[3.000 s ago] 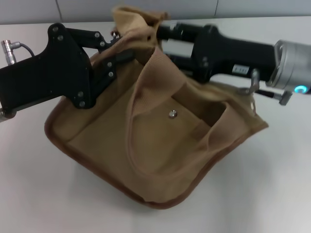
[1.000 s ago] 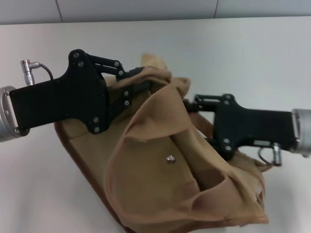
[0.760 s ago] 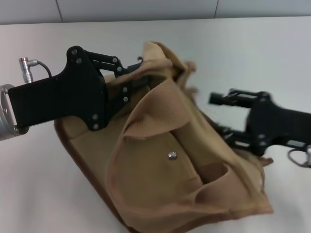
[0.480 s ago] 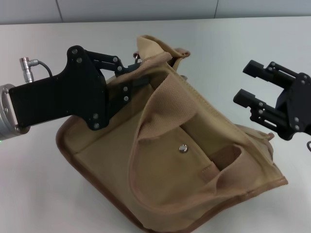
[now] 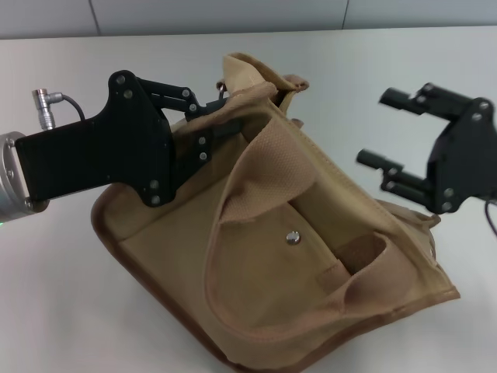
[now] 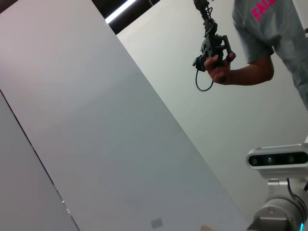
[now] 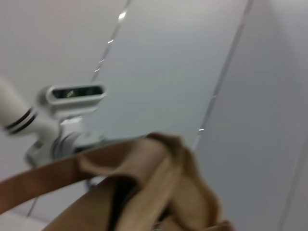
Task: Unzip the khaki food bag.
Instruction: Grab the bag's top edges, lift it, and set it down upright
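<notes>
The khaki food bag (image 5: 264, 256) lies tilted on the white table (image 5: 62, 311), its front pocket with the silver snap (image 5: 293, 237) facing up. My left gripper (image 5: 221, 116) is shut on the bag's upper corner near the zipper end and holds that corner raised. My right gripper (image 5: 380, 128) is open and empty, hanging in the air to the right of the bag's top edge, apart from it. The right wrist view shows the bag's raised top edge (image 7: 159, 183) close by. The left wrist view shows no bag.
The left wrist view looks up at wall panels, a person (image 6: 260, 48) holding a hand-held device, and the robot's head camera (image 6: 276, 161). The right wrist view shows that head camera (image 7: 72, 96) too. White table lies on all sides of the bag.
My right gripper has pulled away from the bag's top to the right. The bag settled lower and flatter. My left gripper has kept its hold.
</notes>
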Tool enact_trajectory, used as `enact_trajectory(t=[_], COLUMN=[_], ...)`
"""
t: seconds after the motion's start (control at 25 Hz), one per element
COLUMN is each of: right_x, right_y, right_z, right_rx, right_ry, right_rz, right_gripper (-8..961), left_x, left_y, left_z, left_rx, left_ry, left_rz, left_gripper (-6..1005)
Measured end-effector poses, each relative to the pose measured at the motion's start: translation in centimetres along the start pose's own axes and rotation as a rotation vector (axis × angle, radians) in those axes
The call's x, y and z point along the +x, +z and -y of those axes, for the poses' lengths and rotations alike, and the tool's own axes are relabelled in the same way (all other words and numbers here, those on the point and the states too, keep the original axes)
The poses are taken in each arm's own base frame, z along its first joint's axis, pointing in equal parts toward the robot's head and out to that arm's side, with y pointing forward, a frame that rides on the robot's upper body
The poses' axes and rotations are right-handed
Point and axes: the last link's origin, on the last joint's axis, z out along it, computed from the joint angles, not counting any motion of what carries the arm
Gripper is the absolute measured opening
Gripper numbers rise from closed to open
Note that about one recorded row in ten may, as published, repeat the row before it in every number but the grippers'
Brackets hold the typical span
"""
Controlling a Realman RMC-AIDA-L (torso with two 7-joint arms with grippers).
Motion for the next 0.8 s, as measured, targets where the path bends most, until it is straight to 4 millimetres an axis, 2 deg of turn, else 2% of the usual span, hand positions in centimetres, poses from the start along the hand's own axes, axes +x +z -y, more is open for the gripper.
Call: enact_trajectory(t=[0.36, 0.8], right_x=[0.4, 1.1], right_y=[3.3, 5.6], right_z=[-1.6, -1.8], right_rx=[-0.123, -0.170], right_ry=[-0.229, -0.319], right_rz=[0.024, -0.016], right_gripper=[630, 629], left_x=[0.0, 0.0], left_y=[0.4, 0.8], left_z=[0.2, 0.4], left_rx=[-0.008, -0.021], left_ry=[-0.006, -0.004], left_rz=[-0.007, -0.014], left_gripper=[87, 87])
